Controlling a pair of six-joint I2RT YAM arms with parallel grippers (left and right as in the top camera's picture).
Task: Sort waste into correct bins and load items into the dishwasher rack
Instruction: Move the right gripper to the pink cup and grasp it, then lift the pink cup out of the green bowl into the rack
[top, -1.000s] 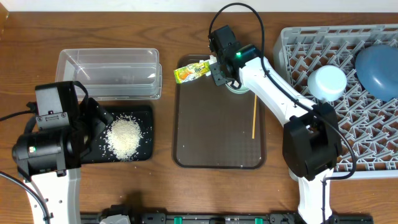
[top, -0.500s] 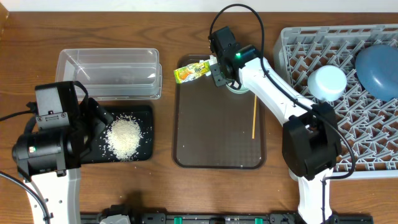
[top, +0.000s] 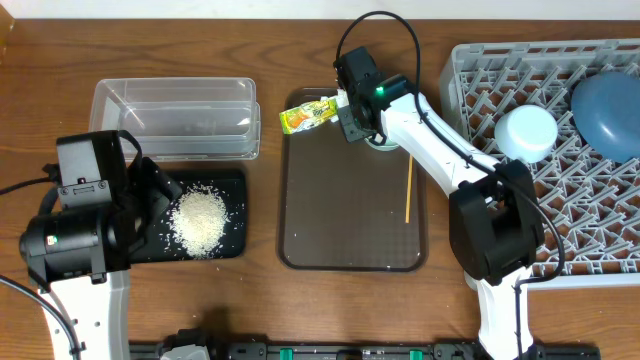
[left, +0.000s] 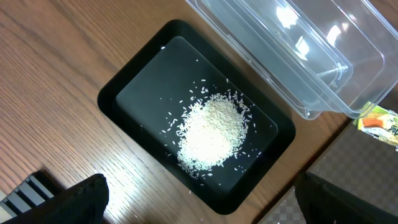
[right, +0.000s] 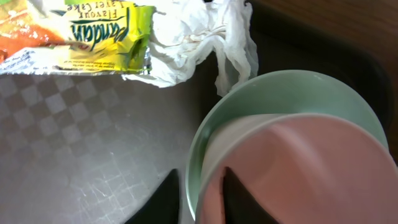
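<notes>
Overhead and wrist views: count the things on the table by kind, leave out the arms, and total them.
Waste: 3 (rice heap, wrapper, tissue)
Bins: 2 (black tray, clear tub)
Dishes: 4 (plate, light blue bowl, mint bowl, pink cup)
Chopstick: 1
Serving tray: 1
Rack: 1
Total: 12

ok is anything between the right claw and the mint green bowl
Yes, the pink cup: the right claw straddles its rim. The small pink cup sits inside the bowl by the inner finger, and the crumpled white tissue lies outside it.
</notes>
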